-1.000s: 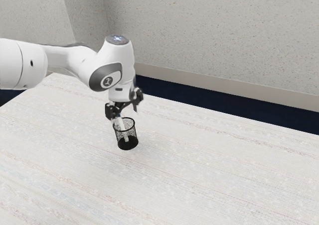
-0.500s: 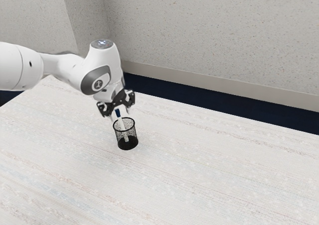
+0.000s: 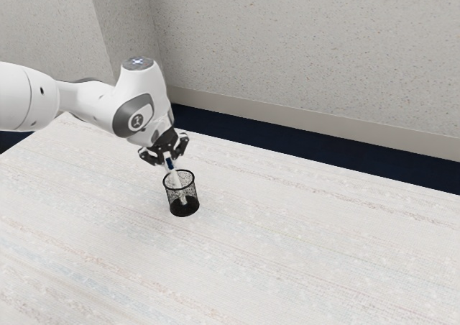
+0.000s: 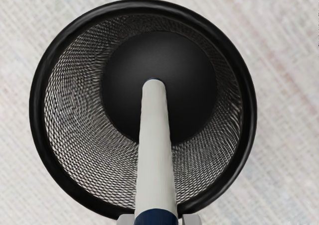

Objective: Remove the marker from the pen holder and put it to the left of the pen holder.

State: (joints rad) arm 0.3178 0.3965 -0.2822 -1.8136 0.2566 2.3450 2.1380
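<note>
My hand [image 3: 169, 165] is pinching the marker [image 4: 155, 150] by its blue end [image 4: 156, 217], and the marker leans inside the pen holder [image 3: 184, 208]. I think it is light and hard, and a bit slippery because it is smooth and round. Up high is a good place to hold, squeezing snugly

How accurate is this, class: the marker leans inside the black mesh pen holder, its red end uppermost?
The colour is wrong: the marker leans inside the black mesh pen holder, but its uppermost end is dark blue, not red, as the wrist view shows.
</note>
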